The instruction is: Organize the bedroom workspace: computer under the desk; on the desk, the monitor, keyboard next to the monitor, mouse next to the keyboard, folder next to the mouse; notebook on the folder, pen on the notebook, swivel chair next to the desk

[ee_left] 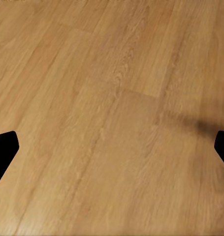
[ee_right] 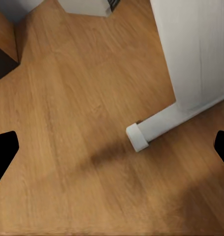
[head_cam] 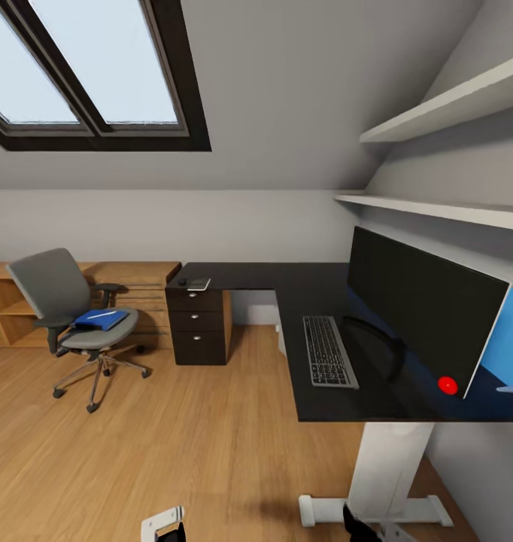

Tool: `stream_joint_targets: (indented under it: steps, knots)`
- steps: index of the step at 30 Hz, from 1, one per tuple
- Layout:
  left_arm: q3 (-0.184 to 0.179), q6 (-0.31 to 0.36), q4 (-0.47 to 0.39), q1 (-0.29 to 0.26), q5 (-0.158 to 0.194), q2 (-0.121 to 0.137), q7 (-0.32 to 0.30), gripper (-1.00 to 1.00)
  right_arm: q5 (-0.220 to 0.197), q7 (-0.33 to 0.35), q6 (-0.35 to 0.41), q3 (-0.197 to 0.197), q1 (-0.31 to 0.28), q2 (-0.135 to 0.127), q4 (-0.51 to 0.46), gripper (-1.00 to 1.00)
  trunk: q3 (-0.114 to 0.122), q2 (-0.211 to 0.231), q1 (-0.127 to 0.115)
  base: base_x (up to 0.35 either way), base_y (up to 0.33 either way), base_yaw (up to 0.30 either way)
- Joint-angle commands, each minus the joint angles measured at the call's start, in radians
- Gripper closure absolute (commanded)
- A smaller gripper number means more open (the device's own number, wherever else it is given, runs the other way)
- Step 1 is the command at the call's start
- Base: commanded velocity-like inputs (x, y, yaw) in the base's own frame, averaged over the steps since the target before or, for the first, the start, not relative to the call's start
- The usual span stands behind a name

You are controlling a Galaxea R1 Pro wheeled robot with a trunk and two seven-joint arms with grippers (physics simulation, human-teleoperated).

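We're seeing the wide black monitor [head_cam: 424, 311] and dark grey keyboard [head_cam: 329, 351] already sitting on the long black table [head_cam: 241, 275]. The bright blue folder [head_cam: 98, 320] is still lying on the grey padded swivel chair [head_cam: 74, 322], well apart. Both claws are hanging wide open and empty over the wooden floor [ee_left: 112, 118].

Both arms low, left gripper [ee_left: 112, 147] and right gripper [ee_right: 112, 147] spread wide, empty.

An attic home office. A sloped ceiling with a skylight [head_cam: 83, 68] shows it, with a black L-shaped bench [head_cam: 286, 282], monitor [head_cam: 418, 305], keyboard [head_cam: 328, 350], swivel chair [head_cam: 68, 316] and wood floor [head_cam: 174, 444].
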Motion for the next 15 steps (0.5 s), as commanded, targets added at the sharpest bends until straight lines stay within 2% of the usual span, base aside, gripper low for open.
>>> stream_joint_targets:
  steps: [1, 4, 8, 11, 15]
  knots:
    - [-0.008, -0.007, -0.001, -0.001, 0.011, 0.001, 0.007, -1.00, -0.002, 0.010, -0.002, -0.008, -0.001, 0.000, 0.005, -1.00, 0.002, 0.007, -0.004, 0.000, 0.000, 0.000]
    - [-0.009, -0.007, 0.000, -0.001, 0.011, 0.001, 0.008, -1.00, 0.021, 0.011, -0.004, -0.002, -0.001, -0.001, 0.011, -1.00, 0.012, 0.028, -0.015, 0.000, 0.000, 0.000]
    - [-0.010, -0.007, 0.000, -0.001, 0.011, -0.002, 0.011, -1.00, 0.100, 0.009, -0.005, 0.011, -0.001, -0.003, 0.015, -1.00, 0.024, 0.056, -0.031, 0.000, 0.000, 0.000]
    - [-0.010, -0.007, 0.000, -0.001, 0.011, -0.001, 0.013, -1.00, 0.121, 0.007, -0.003, 0.013, -0.001, -0.003, 0.016, -1.00, 0.033, 0.077, -0.042, 0.000, 0.000, 0.000]
    - [-0.015, -0.007, 0.027, -0.001, 0.011, -0.001, 0.012, -1.00, 0.127, 0.007, -0.001, 0.014, -0.001, 0.001, 0.019, -1.00, 0.046, 0.105, -0.058, 0.000, 0.000, 0.000]
